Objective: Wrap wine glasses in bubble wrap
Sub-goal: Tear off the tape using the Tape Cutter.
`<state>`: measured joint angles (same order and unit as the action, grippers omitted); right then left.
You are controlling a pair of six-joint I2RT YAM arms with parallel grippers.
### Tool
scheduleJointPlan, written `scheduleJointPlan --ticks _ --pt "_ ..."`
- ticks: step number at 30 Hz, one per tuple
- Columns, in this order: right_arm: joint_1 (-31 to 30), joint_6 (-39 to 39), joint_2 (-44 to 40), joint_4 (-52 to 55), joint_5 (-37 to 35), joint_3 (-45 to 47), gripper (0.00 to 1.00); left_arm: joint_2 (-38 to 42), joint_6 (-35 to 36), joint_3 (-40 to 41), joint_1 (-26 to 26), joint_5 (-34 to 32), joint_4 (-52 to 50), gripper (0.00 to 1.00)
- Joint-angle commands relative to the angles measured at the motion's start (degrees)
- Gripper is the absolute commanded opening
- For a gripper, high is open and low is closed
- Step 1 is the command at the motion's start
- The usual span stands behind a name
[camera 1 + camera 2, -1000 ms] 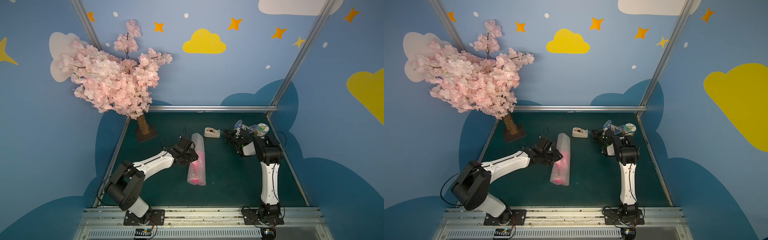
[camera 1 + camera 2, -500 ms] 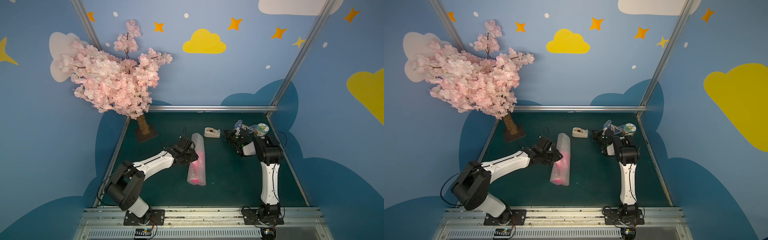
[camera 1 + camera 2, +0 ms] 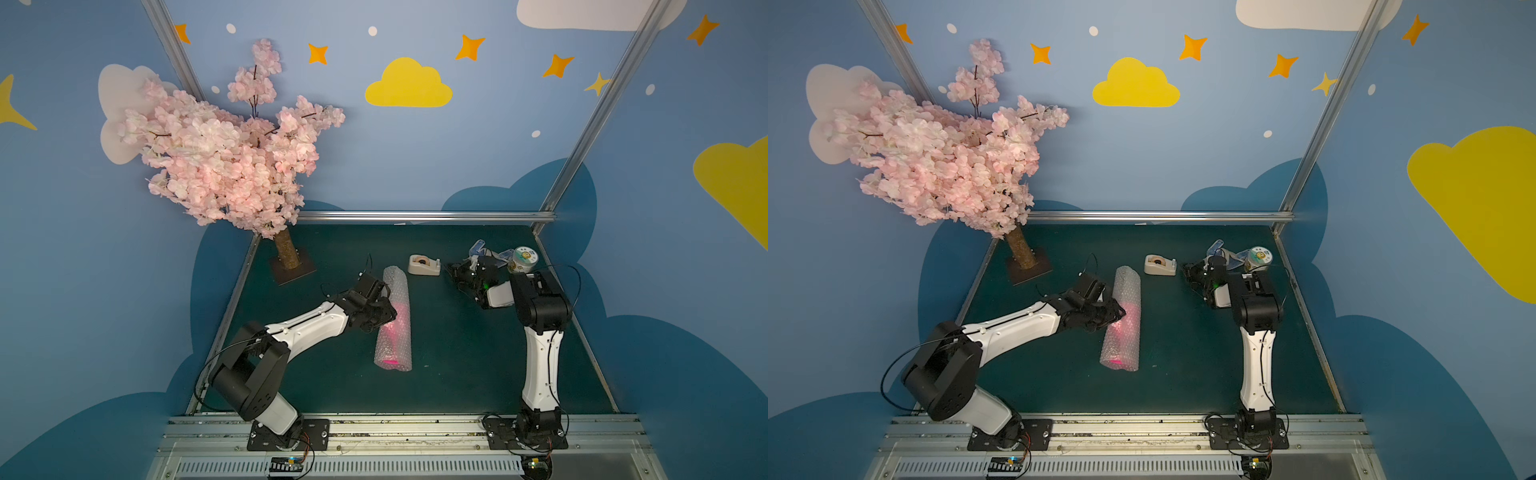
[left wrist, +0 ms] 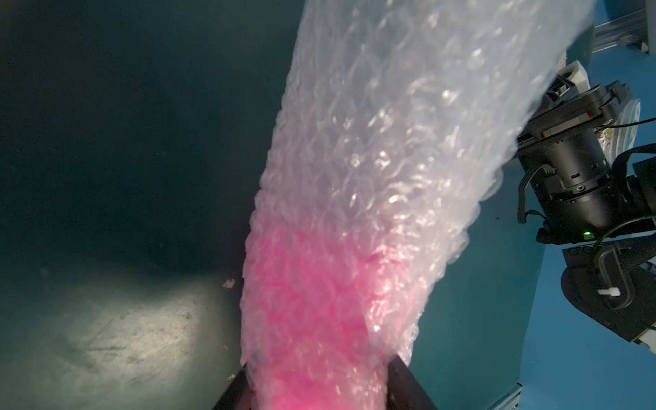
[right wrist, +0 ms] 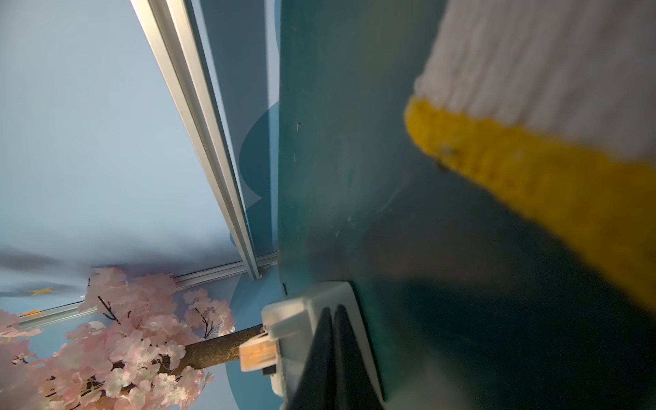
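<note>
Pink goblet (image 3: 395, 328) inside rolled bubble wrap (image 3: 395, 286).

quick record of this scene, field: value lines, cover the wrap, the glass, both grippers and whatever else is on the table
bubble wrap: rolled into a tube around the goblet, lying on the green table
goblet: hot pink, showing through the wrap
left gripper: jaws closed on the tube's sides at the pink part
right gripper: jaws shut, right beside the tape dispenser; pinching tape or not, cannot tell
other items: small round tub by the right arm, cherry blossom tree at the back
</note>
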<state>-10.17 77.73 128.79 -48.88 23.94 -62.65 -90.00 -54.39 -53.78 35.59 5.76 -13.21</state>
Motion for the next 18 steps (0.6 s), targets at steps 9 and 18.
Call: scheduleJointPlan --ticks 9,18 --pt "-0.4 -6.9 -2.0 15.3 -3.6 -0.8 0.00 -1.0 0.5 0.3 0.4 0.3 -2.5 0.51" --pt "0.3 -5.8 -3.1 12.4 -3.7 1.5 0.00 -1.2 0.4 0.2 0.3 0.4 -2.5 0.51"
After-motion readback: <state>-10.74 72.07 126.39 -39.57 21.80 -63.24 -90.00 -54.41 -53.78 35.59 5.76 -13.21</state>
